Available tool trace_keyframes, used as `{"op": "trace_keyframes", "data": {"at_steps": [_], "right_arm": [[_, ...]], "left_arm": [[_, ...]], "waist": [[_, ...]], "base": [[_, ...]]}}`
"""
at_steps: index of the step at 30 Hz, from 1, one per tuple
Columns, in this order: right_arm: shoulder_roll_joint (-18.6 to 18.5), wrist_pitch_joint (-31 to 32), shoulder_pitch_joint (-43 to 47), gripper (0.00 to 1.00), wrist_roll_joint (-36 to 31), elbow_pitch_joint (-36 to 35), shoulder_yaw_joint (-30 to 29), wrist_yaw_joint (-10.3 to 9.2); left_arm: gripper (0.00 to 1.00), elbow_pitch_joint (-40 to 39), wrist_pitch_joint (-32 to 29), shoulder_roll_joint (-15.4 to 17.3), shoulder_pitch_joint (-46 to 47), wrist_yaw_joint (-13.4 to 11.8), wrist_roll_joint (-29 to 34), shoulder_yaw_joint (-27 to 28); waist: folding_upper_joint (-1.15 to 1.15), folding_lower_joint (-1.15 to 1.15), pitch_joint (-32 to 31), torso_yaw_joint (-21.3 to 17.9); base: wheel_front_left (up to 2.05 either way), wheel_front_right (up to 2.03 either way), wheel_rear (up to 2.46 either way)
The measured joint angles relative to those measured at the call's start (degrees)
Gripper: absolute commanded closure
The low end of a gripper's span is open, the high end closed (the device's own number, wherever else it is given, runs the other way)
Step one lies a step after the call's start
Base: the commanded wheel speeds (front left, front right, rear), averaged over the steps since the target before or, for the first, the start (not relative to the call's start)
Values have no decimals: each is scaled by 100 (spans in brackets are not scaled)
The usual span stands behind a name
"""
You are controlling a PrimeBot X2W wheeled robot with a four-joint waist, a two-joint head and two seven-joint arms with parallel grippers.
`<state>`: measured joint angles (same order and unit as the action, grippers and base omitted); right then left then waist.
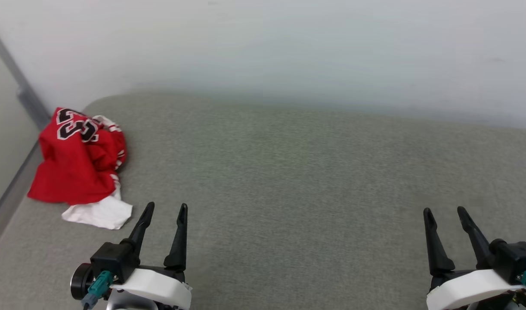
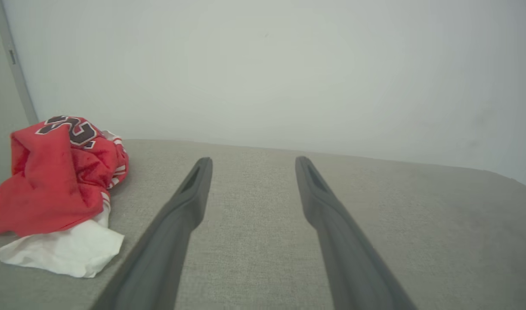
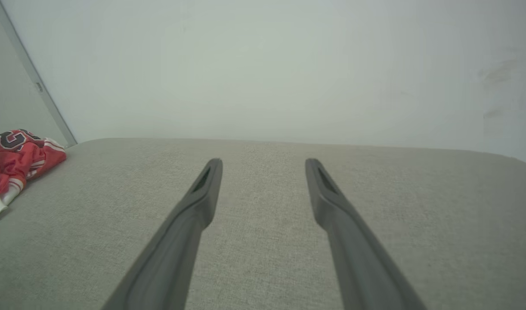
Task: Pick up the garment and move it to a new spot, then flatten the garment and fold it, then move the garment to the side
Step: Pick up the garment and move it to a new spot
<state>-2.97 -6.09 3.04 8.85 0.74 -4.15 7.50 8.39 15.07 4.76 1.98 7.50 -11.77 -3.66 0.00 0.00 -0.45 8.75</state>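
Lying crumpled, one garment (image 1: 73,168); left gripper (image 1: 167,206), right gripper (image 1: 444,209), two fingers (image 1: 178,237) each, spread.

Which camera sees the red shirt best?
The head view: the whole crumpled shirt shows, numbers on top. The left wrist view clips its left edge; the right wrist view catches just one end.

A grey-green woven cushion (image 1: 289,193) spreads wide, its far left corner rounded; a plain pale wall (image 1: 263,43) rises behind its far edge; a grey strip (image 1: 30,103) slants down at the wall's left end; left of the strip lies a dull beige panel (image 1: 2,142); faint smudges (image 3: 495,75) mark the wall's right part.
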Motion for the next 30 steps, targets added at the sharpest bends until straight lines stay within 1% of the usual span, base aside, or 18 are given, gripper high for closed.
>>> {"op": "trace_keyframes", "data": {"at_steps": [12, 20, 26, 30], "right_arm": [[3, -9, -3, 0, -85, 12, 134, 0], [4, 8, -9, 0, -208, 18, 250, 0], [3, 44, -17, 0, -333, -26, 307, 0], [5, 89, -137, 0, -442, -53, 444, 1]], "left_arm": [[0, 98, 0, 21, -10, 0, 163, 328], [0, 156, 0, 31, -12, 0, 196, 438], [0, 198, 0, 31, -12, 0, 197, 515], [0, 163, 0, 32, -32, 0, 194, 721]], "waist": [[0, 0, -60, 955], [0, 0, -71, 1581], [0, 0, -67, 1976], [0, 0, -6, 2095]], "base": [[0, 0, 0], [0, 0, 0], [0, 0, 0], [0, 0, 0]]}}
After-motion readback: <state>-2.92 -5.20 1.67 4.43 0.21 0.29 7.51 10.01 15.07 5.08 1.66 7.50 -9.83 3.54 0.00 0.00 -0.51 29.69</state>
